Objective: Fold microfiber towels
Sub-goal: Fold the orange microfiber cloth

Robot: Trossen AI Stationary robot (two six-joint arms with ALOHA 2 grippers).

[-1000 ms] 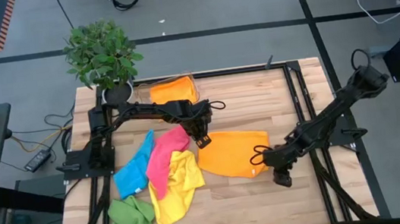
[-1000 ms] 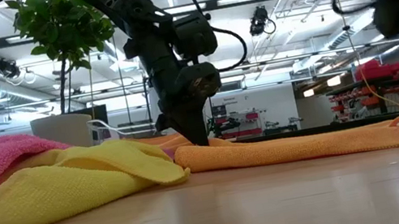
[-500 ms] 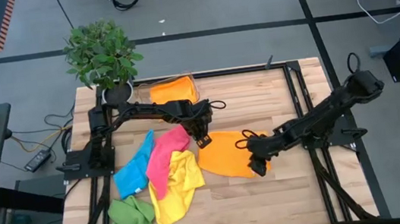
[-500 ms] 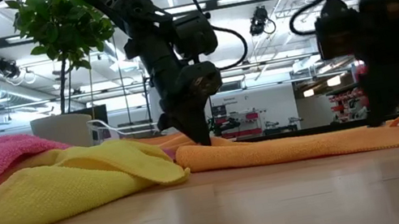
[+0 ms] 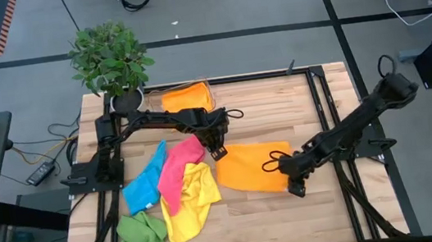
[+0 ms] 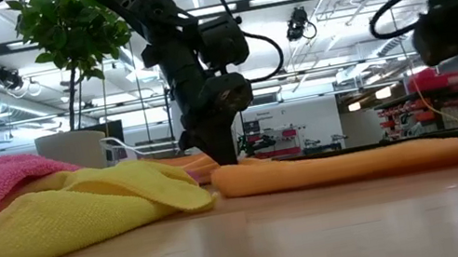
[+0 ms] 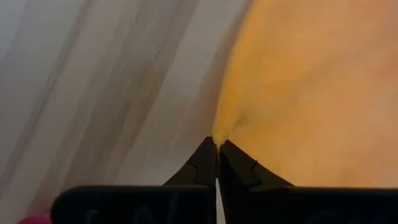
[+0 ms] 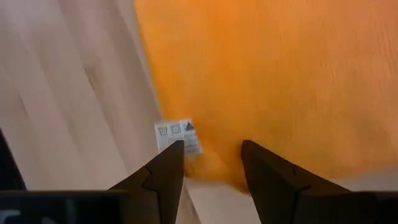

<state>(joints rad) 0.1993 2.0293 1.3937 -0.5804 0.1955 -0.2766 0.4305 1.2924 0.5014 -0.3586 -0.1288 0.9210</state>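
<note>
Orange microfiber towel (image 5: 252, 167) lies flat just beside the heap of other towels (image 5: 167, 197). Left gripper (image 7: 217, 144) is pinched closed on its corner nearest that heap; right gripper (image 8: 210, 158) hovers with jaws apart at the far edge by the care label (image 8: 179, 136). Soft, limp and light, it likely handles best by its corners.

Bare wood lies open along the table's (image 5: 309, 209) six o'clock edge and toward three o'clock. At nine o'clock, a heap of blue (image 5: 140, 188), pink (image 5: 179, 167), yellow (image 5: 189, 200) and green (image 5: 141, 234) towels blocks passage. The spread orange towel (image 5: 250, 166) fills the centre, a potted plant (image 5: 109, 60) guards eleven o'clock, and a second orange towel (image 5: 187, 98) sits at twelve.
</note>
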